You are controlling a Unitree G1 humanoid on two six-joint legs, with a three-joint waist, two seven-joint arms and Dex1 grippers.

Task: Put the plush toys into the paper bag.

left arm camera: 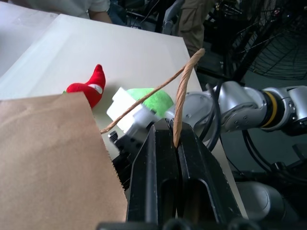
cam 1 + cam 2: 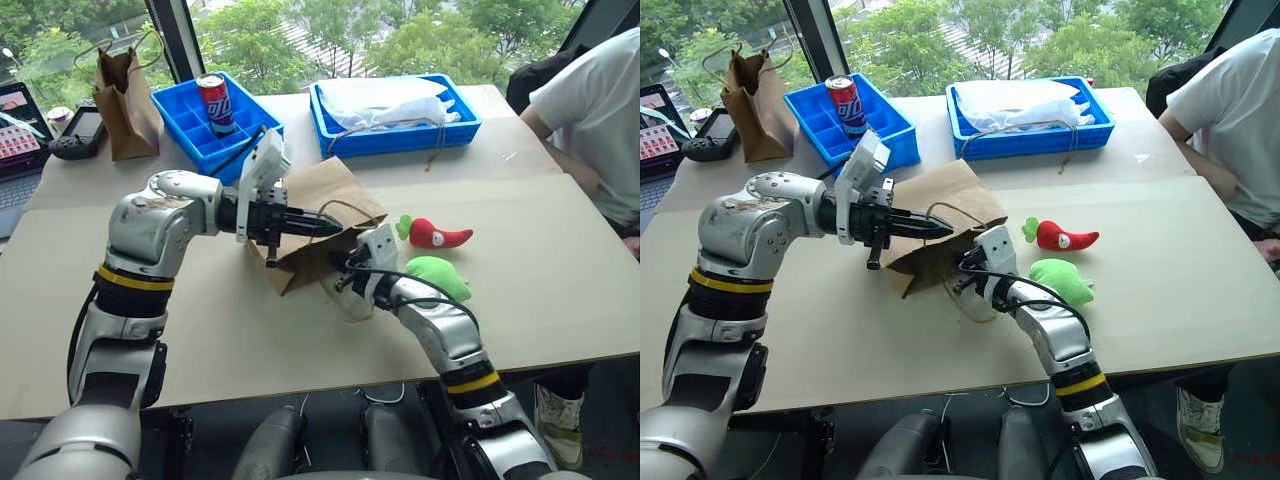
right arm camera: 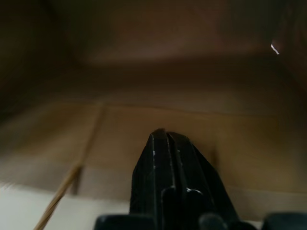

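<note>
A: Head view: bag (image 2: 318, 200) lifted by its handle (image 2: 345, 205), clamped in left gripper (image 2: 335, 227); chili (image 2: 437, 234) and green toy (image 2: 440, 276) on table (image 2: 560, 270) beside it, both outside.

B: Left wrist: fingers (image 1: 158, 158) closed on handle; toys seen beyond.

A: Right wrist: right gripper (image 3: 160, 132) shut, empty, at bag mouth; opening step judged; next, a toy to be fetched.
</note>
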